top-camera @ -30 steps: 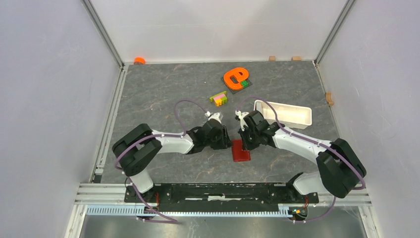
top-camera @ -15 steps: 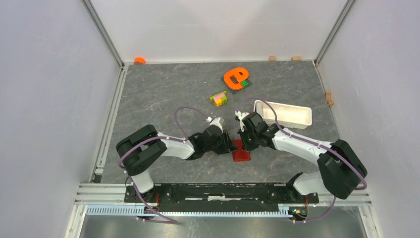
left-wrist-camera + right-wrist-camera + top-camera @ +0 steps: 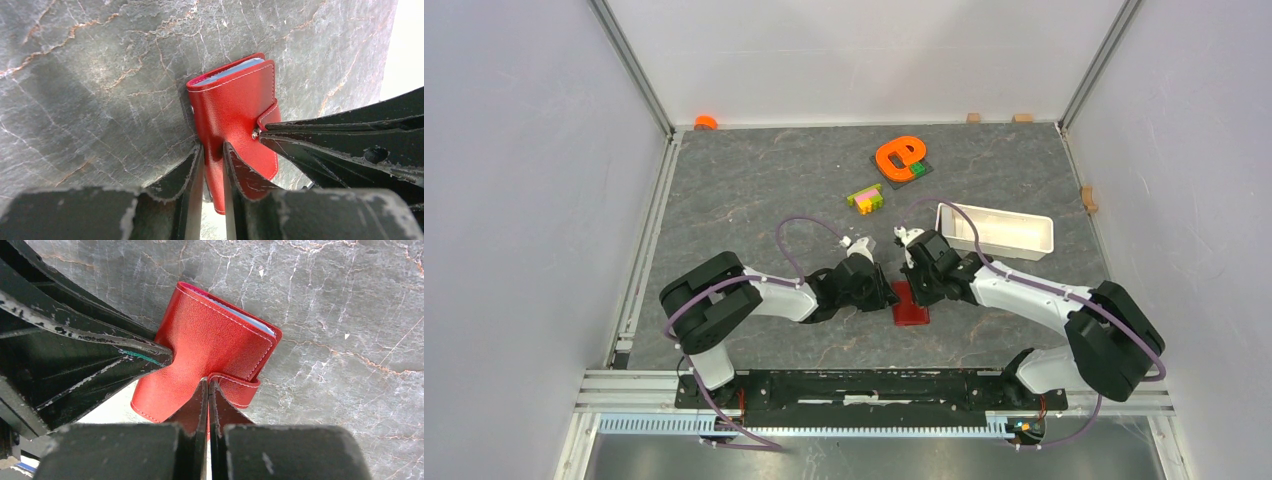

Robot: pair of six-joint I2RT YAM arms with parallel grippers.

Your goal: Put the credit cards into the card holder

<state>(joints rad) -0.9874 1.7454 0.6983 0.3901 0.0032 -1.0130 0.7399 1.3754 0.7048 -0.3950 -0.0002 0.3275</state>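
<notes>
You have one card holder (image 3: 911, 305), folded, on the table (image 3: 754, 190) between two grippers. The left gripper (image 3: 213, 146) pinches its edge; the right gripper (image 3: 208, 381) has fingers pressed together at the snap tab (image 3: 239, 389). Its contents are partly hidden.

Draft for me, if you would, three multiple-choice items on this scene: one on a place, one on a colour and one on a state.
1. Where is the card holder?
A. against the far wall
B. in the far left corner
C. on the table, between the left tool and the right tool

2. What colour is its cover?
A. red
B. black
C. yellow

3. How do the right tool's jaws stand?
A. wide apart
B. shut
C. out of sight

Answers:
1 C, since the top view shows it lying between the two tool tips.
2 A, since both wrist views show a red cover.
3 B, since its fingers meet with no gap in the right wrist view.
</notes>
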